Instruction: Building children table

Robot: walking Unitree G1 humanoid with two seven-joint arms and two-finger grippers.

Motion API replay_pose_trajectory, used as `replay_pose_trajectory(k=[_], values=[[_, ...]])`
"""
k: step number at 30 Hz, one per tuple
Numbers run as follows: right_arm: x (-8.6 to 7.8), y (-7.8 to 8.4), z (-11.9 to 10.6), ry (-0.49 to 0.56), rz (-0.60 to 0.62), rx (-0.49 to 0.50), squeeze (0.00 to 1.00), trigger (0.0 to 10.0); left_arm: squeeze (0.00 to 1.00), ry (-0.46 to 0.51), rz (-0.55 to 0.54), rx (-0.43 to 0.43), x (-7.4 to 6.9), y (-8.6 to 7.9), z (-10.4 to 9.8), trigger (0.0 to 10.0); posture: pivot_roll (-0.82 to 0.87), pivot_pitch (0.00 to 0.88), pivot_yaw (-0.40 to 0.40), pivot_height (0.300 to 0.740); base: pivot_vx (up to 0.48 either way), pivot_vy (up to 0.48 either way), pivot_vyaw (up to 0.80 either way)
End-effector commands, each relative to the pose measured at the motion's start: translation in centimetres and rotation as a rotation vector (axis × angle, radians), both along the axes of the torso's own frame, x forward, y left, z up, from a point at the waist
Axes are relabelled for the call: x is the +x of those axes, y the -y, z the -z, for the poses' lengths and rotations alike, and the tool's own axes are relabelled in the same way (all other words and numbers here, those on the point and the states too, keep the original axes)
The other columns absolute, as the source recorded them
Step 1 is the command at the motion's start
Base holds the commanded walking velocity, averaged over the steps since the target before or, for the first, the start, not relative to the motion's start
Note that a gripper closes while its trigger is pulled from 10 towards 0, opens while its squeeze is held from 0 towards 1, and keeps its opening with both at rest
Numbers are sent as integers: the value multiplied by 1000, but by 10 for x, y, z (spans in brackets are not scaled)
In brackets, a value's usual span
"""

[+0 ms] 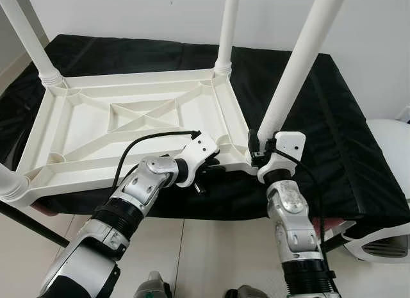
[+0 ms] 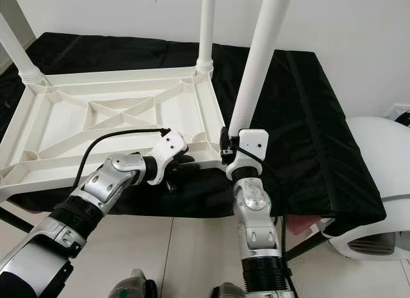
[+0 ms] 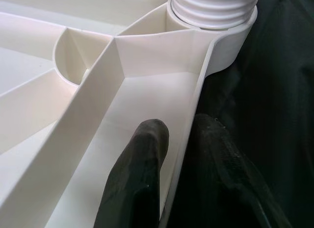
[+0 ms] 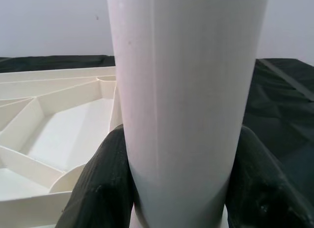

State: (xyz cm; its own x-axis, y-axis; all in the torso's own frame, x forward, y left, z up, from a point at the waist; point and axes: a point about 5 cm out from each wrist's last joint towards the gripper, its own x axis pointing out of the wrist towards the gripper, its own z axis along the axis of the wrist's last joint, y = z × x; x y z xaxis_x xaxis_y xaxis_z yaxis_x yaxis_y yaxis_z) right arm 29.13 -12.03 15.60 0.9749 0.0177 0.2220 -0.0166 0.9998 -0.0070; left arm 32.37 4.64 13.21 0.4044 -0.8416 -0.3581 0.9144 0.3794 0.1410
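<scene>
Left eye view: the upturned white tabletop (image 1: 128, 128) lay underside-up on the black-draped counter (image 1: 346, 144). The right tool (image 1: 259, 152) was clamped on the fourth leg (image 1: 296, 67) at the tabletop's near right corner, and the leg stood about upright, so I judged it needed no straightening before any twisting or pressing.

Left wrist view: the left tool (image 3: 184, 162) pinched the tabletop's near rim, one finger (image 3: 140, 174) inside and one outside, short of the ribbed leg collar (image 3: 213, 10). A firm grip here should brace the tabletop.

Right wrist view: both black fingers (image 4: 103, 184) hugged the leg low, just above the tabletop, which favoured straight downward pressure.
</scene>
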Motion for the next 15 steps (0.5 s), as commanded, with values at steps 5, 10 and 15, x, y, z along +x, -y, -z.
replay_pose_trajectory(k=[5,10,15], values=[[0,-25,15,-96,11,54,0,275,0,-3,93,4,-6,10,-4,10000,5,35,5,740,0,0,0],[1,-18,17,-115,41,58,0,10000,0,-3,90,6,-6,9,-3,10000,1,31,5,740,0,0,0],[1,-14,19,-123,66,56,0,10000,0,-4,92,4,-6,10,-3,10000,-6,25,5,740,0,0,0]])
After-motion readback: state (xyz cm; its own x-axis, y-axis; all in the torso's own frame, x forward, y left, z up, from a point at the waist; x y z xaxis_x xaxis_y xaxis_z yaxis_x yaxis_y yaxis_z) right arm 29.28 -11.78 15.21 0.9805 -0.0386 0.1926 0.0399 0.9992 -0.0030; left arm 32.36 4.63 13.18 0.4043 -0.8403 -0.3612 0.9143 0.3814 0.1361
